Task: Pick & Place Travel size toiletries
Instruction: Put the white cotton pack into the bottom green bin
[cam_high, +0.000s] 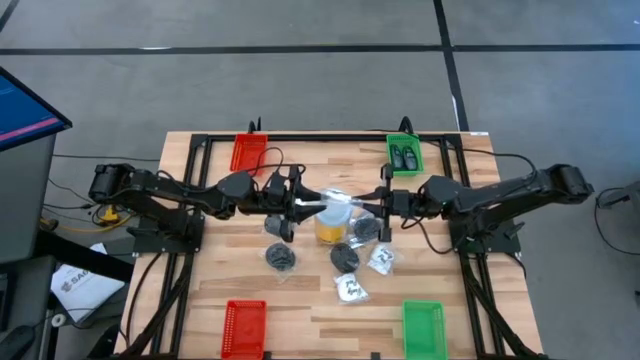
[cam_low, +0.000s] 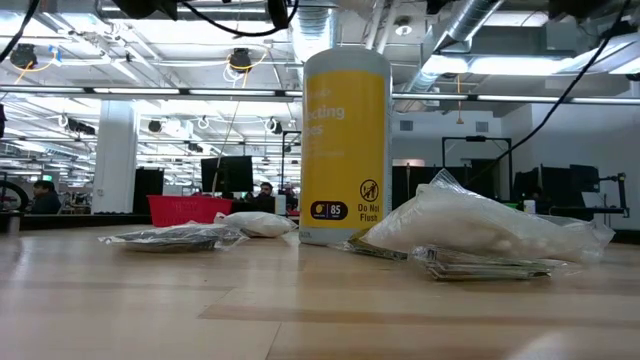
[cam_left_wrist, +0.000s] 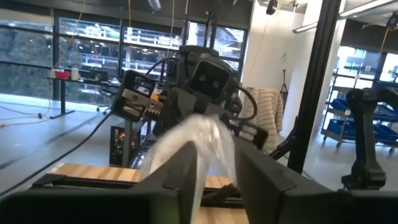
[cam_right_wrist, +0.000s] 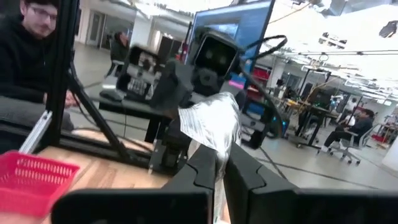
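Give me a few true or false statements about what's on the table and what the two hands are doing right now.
1. Both hands, left hand and right hand, meet at one clear packet above the table. True.
2. The yellow jar lies on its side. False: it stands upright.
3. The far green tray holds dark items. True.
4. The near red tray is full of packets. False: no packets show in it.
5. The right hand is shut on the packet. True.

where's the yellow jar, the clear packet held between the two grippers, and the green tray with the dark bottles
yellow jar (cam_low: 345, 150), low view, middle of its yellow label
clear packet (cam_high: 338, 205), high view, its middle, above the jar
green tray (cam_high: 392, 149), high view, its left rim
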